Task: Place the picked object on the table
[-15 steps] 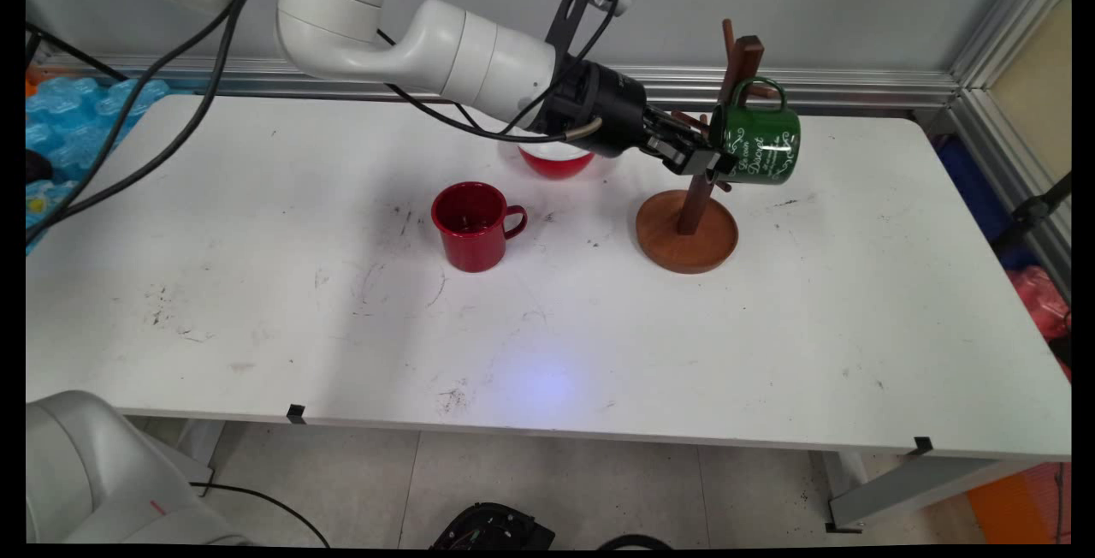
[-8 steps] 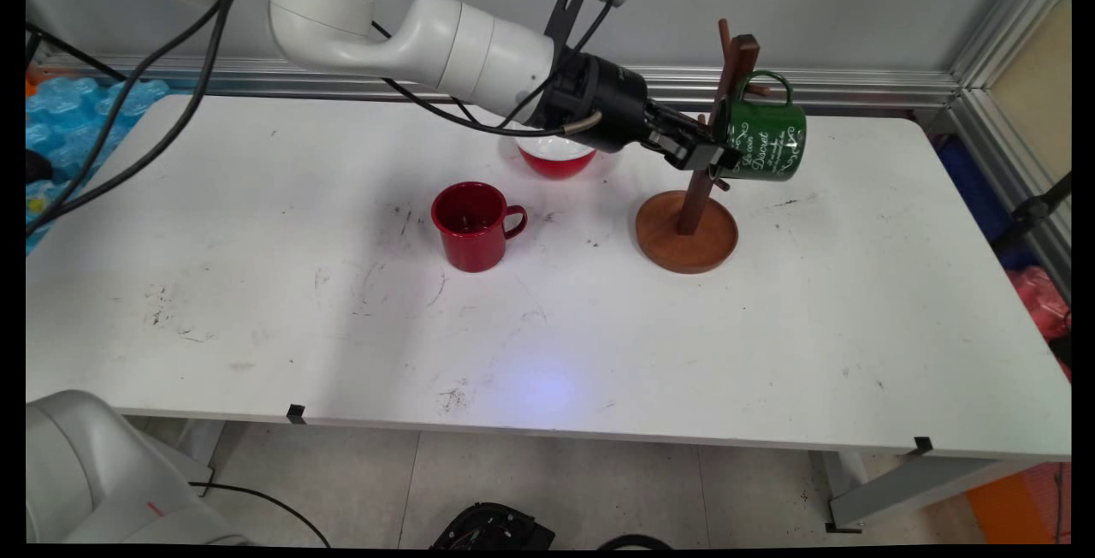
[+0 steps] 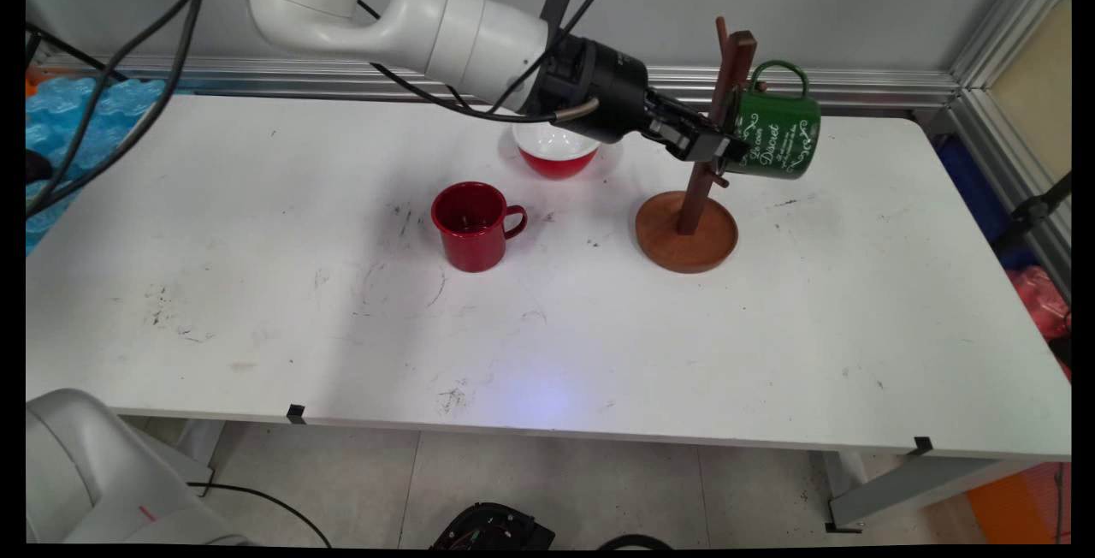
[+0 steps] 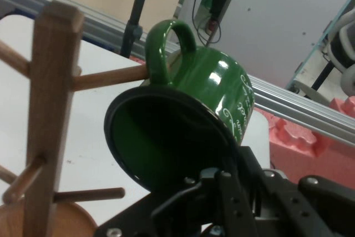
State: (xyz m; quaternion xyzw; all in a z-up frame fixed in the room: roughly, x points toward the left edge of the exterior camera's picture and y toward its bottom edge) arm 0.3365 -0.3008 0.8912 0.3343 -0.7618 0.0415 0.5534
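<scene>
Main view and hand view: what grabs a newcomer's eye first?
The green mug stands out, held tilted in the air by the black claw, which is clamped on its rim beside the wooden mug tree right of centre. In the hand view its handle sits at the tip of a peg. A red mug stands mid-table, with a red bowl behind it.

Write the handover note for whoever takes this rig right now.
Gripper: shut on the rim of the green mug, held tilted in the air beside the wooden mug tree.
The mug's handle sits at the tip of an upper peg; whether it is threaded on cannot be told.
On the white table: a red mug upright left of the tree, a red bowl behind it.
</scene>
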